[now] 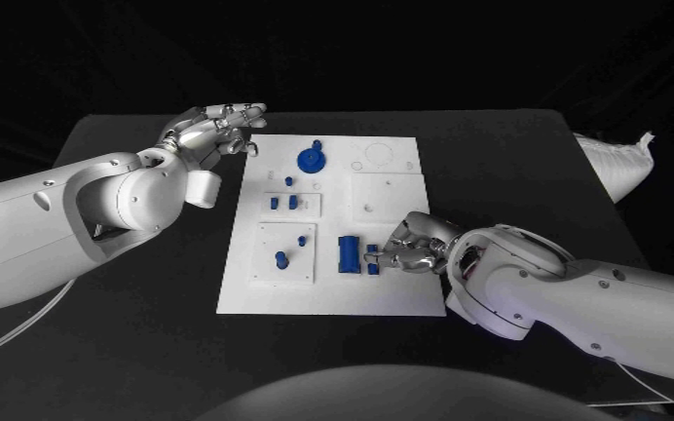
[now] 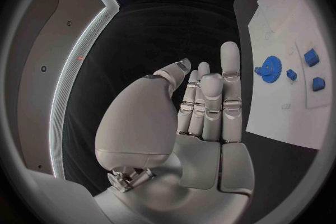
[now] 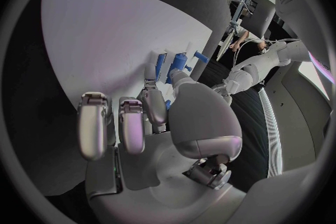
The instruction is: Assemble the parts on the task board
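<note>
Head view: task board (image 1: 368, 285) lay mid-table; blue gear (image 1: 312, 158) at far side, small blue parts (image 1: 285, 203) scattered mid-board, long blue block (image 1: 347, 253) near right hand (image 1: 407, 246). Assembly judged largely unfinished. Right hand hovered over board beside small part (image 1: 374, 267); grip could not be told.

Left wrist view: left hand (image 2: 199, 106) hovered off board's far-left corner, fingers straight, close together, holding nothing.

Right wrist view: right hand (image 3: 150, 117) had fingertips (image 3: 152, 94) above blue pieces (image 3: 171, 64); clamping unclear.

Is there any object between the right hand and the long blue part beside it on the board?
Yes, a small blue part. The right hand is over that small part, its fingers above the blue pieces on the task board.
</note>
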Controlling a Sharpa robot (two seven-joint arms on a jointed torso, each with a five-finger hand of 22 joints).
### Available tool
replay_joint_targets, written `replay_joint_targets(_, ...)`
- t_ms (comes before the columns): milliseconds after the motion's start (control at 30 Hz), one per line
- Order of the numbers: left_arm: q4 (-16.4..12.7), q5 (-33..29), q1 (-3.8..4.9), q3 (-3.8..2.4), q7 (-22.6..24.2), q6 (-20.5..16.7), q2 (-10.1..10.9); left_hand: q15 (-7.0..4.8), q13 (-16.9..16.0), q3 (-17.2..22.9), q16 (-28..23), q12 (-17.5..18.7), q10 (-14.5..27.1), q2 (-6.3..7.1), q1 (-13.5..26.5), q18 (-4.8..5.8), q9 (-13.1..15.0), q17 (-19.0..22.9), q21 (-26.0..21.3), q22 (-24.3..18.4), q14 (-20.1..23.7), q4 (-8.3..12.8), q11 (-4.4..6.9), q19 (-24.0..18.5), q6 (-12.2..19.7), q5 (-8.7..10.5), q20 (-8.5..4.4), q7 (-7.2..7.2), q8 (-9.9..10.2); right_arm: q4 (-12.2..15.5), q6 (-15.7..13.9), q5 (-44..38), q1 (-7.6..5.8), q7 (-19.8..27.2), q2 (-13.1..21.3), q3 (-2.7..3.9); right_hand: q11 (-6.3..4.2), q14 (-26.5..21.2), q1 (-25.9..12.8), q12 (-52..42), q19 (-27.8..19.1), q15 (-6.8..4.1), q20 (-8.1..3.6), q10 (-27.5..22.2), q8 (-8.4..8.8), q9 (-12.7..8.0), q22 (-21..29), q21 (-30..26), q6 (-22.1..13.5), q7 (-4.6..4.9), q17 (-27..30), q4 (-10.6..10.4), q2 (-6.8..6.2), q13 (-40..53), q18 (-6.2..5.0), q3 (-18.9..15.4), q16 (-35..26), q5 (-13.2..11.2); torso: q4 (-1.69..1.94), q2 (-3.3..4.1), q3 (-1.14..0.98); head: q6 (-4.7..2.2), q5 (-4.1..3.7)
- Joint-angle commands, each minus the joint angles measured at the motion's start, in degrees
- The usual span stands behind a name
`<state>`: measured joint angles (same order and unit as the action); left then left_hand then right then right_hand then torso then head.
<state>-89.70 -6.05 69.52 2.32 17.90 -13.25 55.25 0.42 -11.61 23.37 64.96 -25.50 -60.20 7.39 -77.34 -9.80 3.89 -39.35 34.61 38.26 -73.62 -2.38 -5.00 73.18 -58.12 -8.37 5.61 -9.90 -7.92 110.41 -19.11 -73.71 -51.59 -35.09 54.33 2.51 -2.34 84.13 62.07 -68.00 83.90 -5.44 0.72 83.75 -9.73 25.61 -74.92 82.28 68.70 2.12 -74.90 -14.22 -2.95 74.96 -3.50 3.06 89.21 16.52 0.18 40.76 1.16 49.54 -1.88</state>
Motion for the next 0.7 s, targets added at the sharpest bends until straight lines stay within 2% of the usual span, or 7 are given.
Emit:
replay_joint_targets(33, 0.0, 0.21, 0.03, -0.03, 0.36, 1.09, -0.13, -0.17, -0.1, 0.18, -0.28, -0.25, 0.36, -0.29, -0.1, -0.6, 0.02, 0.05, -0.35, -0.09, 0.36, 0.16, -0.04, -0.08, 0.29, -0.12, 0.25, 0.2, -0.25, 0.04, -0.85, 0.23, 0.03, 2.37, 0.59, 0.0, 0.33, 5.45, 0.98, 0.81, 1.81, -0.24, -0.39, -0.09, -0.04, -0.04, -2.99, -0.77, -0.81, 0.12, -13.21, 0.2, -0.2, 1.35, 0.71, -0.89, -0.57, -0.37, -0.03, -0.08, -0.02, -0.22, -0.04)
replay_joint_targets(167, 0.37, 0.2, 0.02, -0.02, 0.54, 1.07, -0.37, -0.16, -0.1, 0.17, -0.29, -0.28, 0.39, -0.28, -0.05, -0.6, 0.02, 0.08, -0.36, -0.09, 0.38, 0.14, -0.05, -0.09, 0.3, -0.12, 0.25, 0.2, -0.27, -0.73, -5.14, 5.86, -0.61, 11.82, 1.96, 0.02, 1.92, 4.87, 3.35, 5.3, 0.28, 0.98, 0.42, -2.25, 2.98, -1.32, 0.55, -3.48, -5.96, 2.09, -10.86, 1.29, -1.16, -1.05, -0.02, -2.23, -2.36, -0.89, -0.07, -0.38, 0.03, -0.9, -0.27)
replay_joint_targets(333, 1.3, -0.55, -0.49, -0.02, 1.1, 1.17, -1.25, 0.13, 0.12, -0.51, -1.52, -0.09, 1.31, 0.17, 1.21, -0.51, 0.0, 2.33, -0.74, -0.23, 1.68, -0.5, -0.27, -0.61, 0.49, -0.03, 0.44, 0.15, -0.42, -4.23, -7.87, 21.28, -3.42, 27.95, 2.87, 0.04, 3.69, 2.06, 8.15, 23.32, -4.86, 2.38, 1.99, -10.76, 5.53, -3.24, 12.1, -12.95, -9.82, 4.02, -1.48, 3.44, -0.5, -11.58, -2.43, -2.96, -10.41, -0.87, -0.28, -1.34, 0.13, -2.09, -0.51)
replay_joint_targets(467, 2.79, -1.89, -1.51, -0.02, 1.98, 1.27, -2.83, 1.27, 1.22, -3.07, -8.55, 1.23, 3.61, 1.13, 3.17, -0.31, -0.05, 10.79, -4.44, -2.03, 9.87, -1.62, -1.11, -5.59, 1.22, 0.34, 1.47, -0.15, -0.66, -10.01, -6.65, 37.36, -6.17, 40.16, 1.95, 0.05, 5.16, -7.07, 12.69, 41.15, -16.63, 3.84, 3.36, -20.07, 5.99, -5.25, 37.68, -36.85, -12.45, 5.54, 22.88, 5.35, 1.11, -24.33, -6.98, -2.57, -36.02, -2.62, -0.45, -2.35, 0.28, -4.41, -1.09)
replay_joint_targets(533, 4.23, -2.66, -2.0, -0.03, 2.42, 1.26, -4.13, 1.84, 2.02, -4.26, -12.58, 2.1, 4.4, 0.94, 3.17, -0.28, -0.09, 13.01, -7.55, -3.8, 13.5, -1.82, -1.6, -9.21, 1.61, 0.53, 2.18, -0.33, -0.63, -13.61, -5.34, 44.49, -7.09, 44.69, 0.73, 0.08, 6.58, -10.69, 14.37, 48.32, -18.12, 5.5, 4.37, -21.32, 5.91, -6.54, 42.22, -43.41, -13.78, 6.61, 33.48, 5.93, 1.24, -32.06, -7.22, -2.47, -49.97, -4.11, -0.6, -3.25, 0.46, -5.42, -1.28)
replay_joint_targets(667, 7.53, -3.91, -2.71, -0.03, 3.1, 1.18, -6.85, 3.46, 3.93, -5.49, -23.87, 4.46, 4.67, -0.11, 2.57, 0.02, -0.14, 18.67, -13.82, -7.79, 18.87, -2.15, -2.25, -15.77, 1.98, 0.65, 3.8, -0.66, -0.2, -20.28, -2.93, 53.81, -7.87, 50.14, -2.31, 0.29, 8.2, -15.02, 16.76, 56.16, -21.21, 7.04, 6.17, -24.5, 6.03, -8.54, 48.2, -52.11, -16.52, 7.29, 39.26, 7.2, 1.82, -41.06, -7.03, -1.55, -60.54, -5.0, -0.62, -4.86, 0.8, -7.37, -1.54)
replay_joint_targets(700, 9.01, -4.28, -2.98, -0.04, 3.45, 1.15, -7.94, 4.46, 5.14, -5.94, -29.81, 6.15, 4.15, -0.4, 2.04, -0.02, -0.14, 21.46, -16.99, -10.12, 19.38, -2.15, -2.69, -18.5, 2.1, 0.67, 4.73, -0.55, 0.3, -23.43, -1.7, 56.85, -8.05, 51.91, -3.95, 0.43, 8.2, -16.56, 17.26, 58.26, -22.43, 7.76, 7.06, -25.01, 5.82, -9.62, 50.92, -55.93, -18.24, 7.52, 42.07, 7.9, 1.47, -44.45, -6.98, -1.62, -64.96, -5.28, -0.77, -5.52, 0.89, -8.45, -1.37)
